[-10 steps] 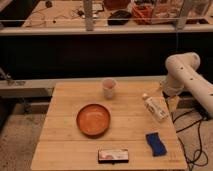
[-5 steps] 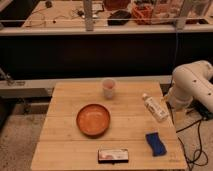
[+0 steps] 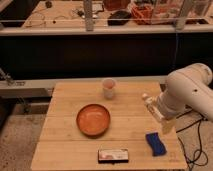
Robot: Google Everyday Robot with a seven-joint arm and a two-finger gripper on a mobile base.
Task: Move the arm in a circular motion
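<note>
Arm (image 3: 187, 92) being held at the desk's (image 3: 65, 125) 3 o'clock edge, tool (image 3: 167, 125) there, its opening undeterminable; circling judged under way, completion not gaugeable.

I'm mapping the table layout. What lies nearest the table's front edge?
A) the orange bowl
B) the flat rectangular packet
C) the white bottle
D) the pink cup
B: the flat rectangular packet lies at the front edge, ahead of the orange bowl; the arm hides the end effector at the table's right.
</note>
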